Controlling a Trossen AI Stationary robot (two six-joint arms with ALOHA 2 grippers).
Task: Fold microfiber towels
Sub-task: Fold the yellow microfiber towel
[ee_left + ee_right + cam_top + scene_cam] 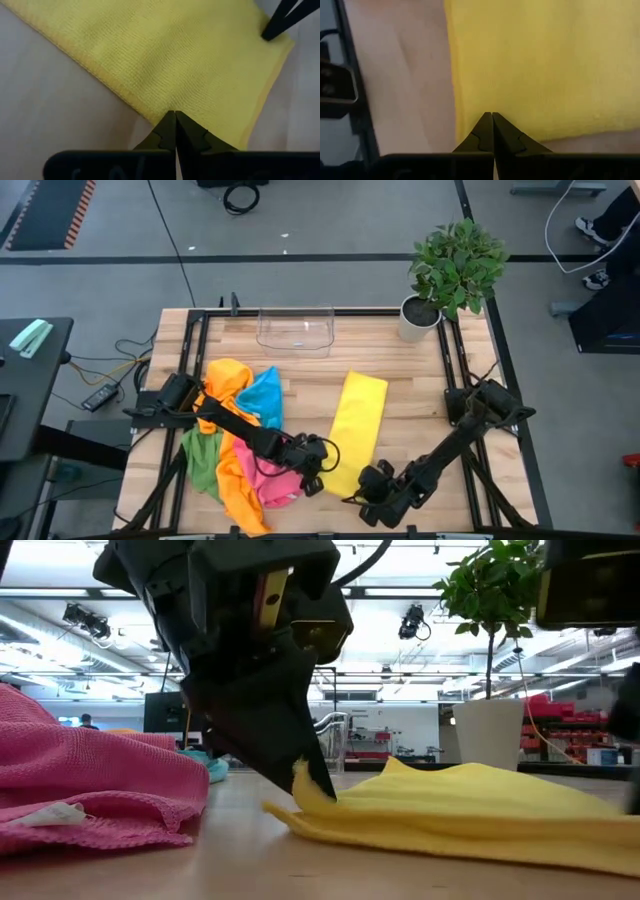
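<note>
A yellow microfiber towel [355, 430], folded into a long strip, lies flat on the table, running from the far side toward the near edge. My left gripper [325, 472] is shut at its near left corner. My right gripper [358, 496] is shut at its near right corner. To the left, orange [235, 470], blue [262, 395], green [200, 460] and pink [275, 480] towels lie in a loose heap on the table. My left gripper pinches the yellow towel's near left corner [301, 776] between its two fingertips, slanting down from the table's left. That corner stands slightly raised, and the rest of the towel lies on the table. How many layers it holds cannot be seen. My right gripper has its shut fingertips on the towel just inside the near right corner [470, 127], slanting down from the table's near right. The fingers hide the contact itself. The cloth around them lies flat on the table.
A clear plastic tray [295, 330] stands at the far edge, and a potted plant [420, 320] at the far right corner. Dark frame rails [465, 380] run along both sides. Bare wood shows to the right of the yellow towel.
</note>
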